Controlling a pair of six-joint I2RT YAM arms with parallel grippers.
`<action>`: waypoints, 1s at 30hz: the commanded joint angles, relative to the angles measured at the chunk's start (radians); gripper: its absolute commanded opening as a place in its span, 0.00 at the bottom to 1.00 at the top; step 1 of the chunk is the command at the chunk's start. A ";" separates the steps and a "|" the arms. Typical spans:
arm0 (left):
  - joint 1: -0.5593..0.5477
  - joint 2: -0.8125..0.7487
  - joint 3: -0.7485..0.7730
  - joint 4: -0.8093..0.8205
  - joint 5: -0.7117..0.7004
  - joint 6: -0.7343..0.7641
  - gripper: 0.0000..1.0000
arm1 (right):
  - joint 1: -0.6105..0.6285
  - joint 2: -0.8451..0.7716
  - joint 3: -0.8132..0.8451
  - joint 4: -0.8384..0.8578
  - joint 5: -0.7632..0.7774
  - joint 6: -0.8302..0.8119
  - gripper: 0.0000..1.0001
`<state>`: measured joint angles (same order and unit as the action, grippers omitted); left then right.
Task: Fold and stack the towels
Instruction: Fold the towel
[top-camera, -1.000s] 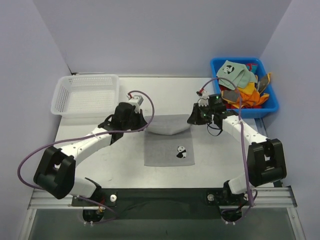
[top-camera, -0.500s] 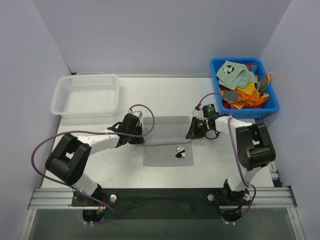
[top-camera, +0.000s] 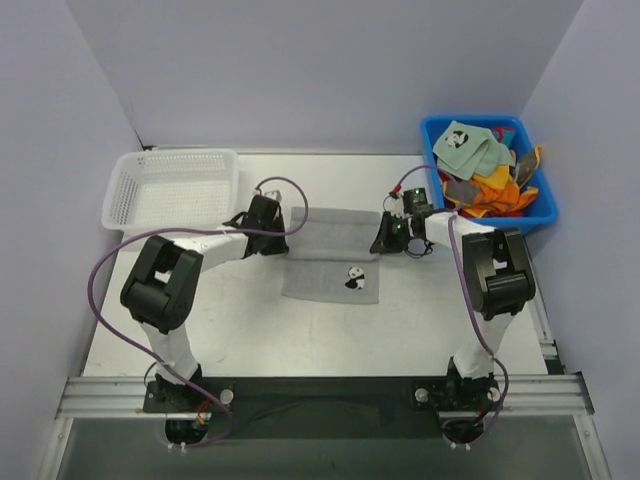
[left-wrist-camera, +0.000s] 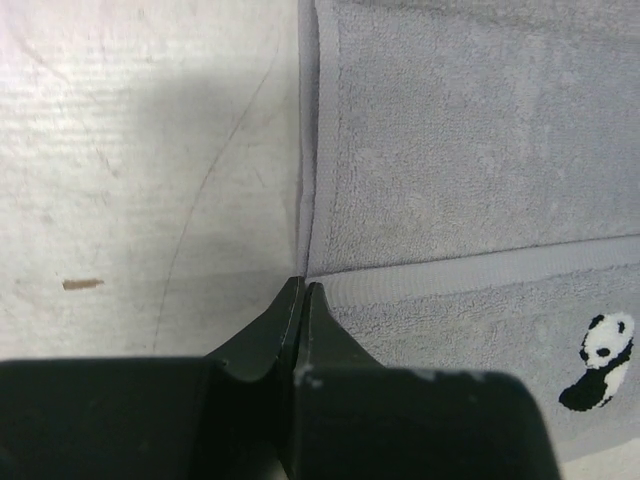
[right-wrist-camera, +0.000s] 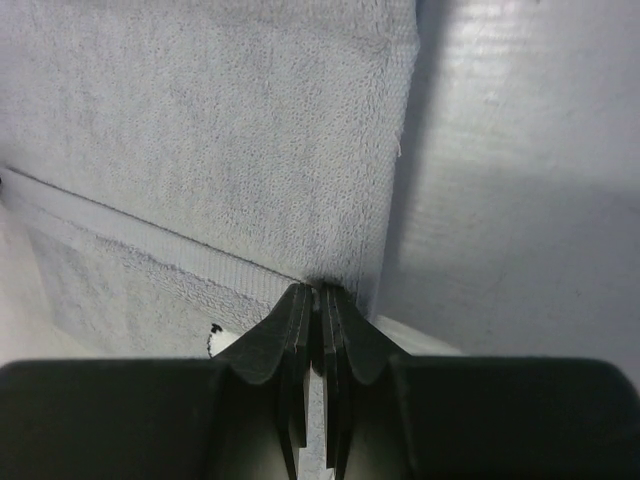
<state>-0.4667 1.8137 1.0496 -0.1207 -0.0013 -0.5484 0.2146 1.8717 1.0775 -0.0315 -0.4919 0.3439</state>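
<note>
A grey towel (top-camera: 330, 255) with a panda print (top-camera: 355, 278) lies in the middle of the table, one part folded over the rest. My left gripper (top-camera: 281, 242) is shut on the towel's left edge, and in the left wrist view its tips (left-wrist-camera: 302, 287) meet at the hem corner of the towel (left-wrist-camera: 450, 150). My right gripper (top-camera: 381, 243) is shut on the right edge, and in the right wrist view it (right-wrist-camera: 320, 292) pinches the towel (right-wrist-camera: 200, 130) where the hem crosses. Both grippers are low at the table. More towels (top-camera: 485, 175), pale green, grey, orange and red, lie heaped in the bin.
A blue plastic bin (top-camera: 432, 128) stands at the back right, just behind my right gripper. A white mesh basket (top-camera: 170, 190) stands at the back left, close to my left gripper. Bare table (top-camera: 250, 330) lies in front of the towel.
Both grippers came down from holding the towel's edge raised and moved away from the arm bases. The fold now lies flat and the whole towel has slid toward the back.
</note>
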 joint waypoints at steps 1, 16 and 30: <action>0.013 0.000 0.084 -0.042 0.001 0.057 0.00 | -0.011 -0.011 0.056 -0.021 0.036 -0.013 0.00; 0.033 -0.261 0.050 -0.096 0.041 0.107 0.00 | 0.005 -0.331 -0.045 -0.062 0.061 0.012 0.00; -0.010 -0.183 -0.152 -0.017 0.072 0.067 0.00 | 0.111 -0.238 -0.237 0.016 0.125 0.084 0.00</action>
<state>-0.4610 1.6047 0.8974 -0.1795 0.0620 -0.4698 0.3336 1.5993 0.8486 -0.0414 -0.4152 0.4095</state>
